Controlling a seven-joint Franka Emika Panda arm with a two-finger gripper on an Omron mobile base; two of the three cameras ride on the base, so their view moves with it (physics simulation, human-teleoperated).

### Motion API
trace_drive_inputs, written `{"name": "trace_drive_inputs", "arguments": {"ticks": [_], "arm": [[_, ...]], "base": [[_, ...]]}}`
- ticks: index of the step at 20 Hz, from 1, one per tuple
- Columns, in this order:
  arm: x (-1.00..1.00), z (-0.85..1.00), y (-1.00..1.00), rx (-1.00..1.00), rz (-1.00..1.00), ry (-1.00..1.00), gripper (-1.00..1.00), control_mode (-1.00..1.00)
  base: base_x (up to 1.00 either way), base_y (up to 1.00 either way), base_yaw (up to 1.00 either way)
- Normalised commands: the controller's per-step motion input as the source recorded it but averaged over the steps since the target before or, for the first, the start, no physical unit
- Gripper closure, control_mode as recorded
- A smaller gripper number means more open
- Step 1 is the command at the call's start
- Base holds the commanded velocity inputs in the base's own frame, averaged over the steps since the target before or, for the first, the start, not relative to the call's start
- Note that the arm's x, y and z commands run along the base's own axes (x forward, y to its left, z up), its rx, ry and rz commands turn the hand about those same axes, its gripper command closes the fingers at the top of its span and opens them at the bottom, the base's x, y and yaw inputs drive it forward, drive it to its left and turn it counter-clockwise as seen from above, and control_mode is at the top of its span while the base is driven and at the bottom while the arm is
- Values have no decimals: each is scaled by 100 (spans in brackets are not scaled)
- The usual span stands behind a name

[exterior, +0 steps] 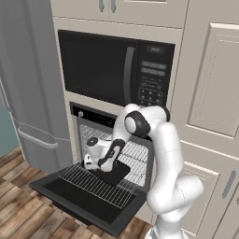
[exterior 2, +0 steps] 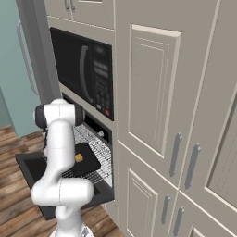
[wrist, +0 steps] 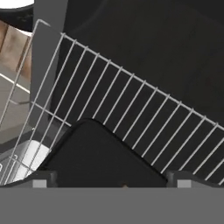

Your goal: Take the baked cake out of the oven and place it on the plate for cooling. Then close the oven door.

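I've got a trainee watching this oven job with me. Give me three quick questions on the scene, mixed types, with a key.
1. True or false: the oven door is shut.
2. Multiple choice: the dark tray sits on (A) the floor, (B) the pulled-out wire rack, (C) the microwave.
3. Fill in: the claw hovers over the tray with its jaws ____.

Key: 1 false, the door lies dropped down flat. 2 B. 3 open, the fingertips standing wide apart to either side of the tray's near edge, gripping nothing.
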Motion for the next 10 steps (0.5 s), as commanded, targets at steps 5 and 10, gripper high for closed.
{"name": "trace_drive_inputs", "arguments": {"ticks": [5, 10], "arm": [[65, 7, 0, 0, 0, 0, -100, -100], [51, -11, -2, 0, 0, 0, -100, -100]], "base": [[0, 0, 0], [0, 0, 0]]}}
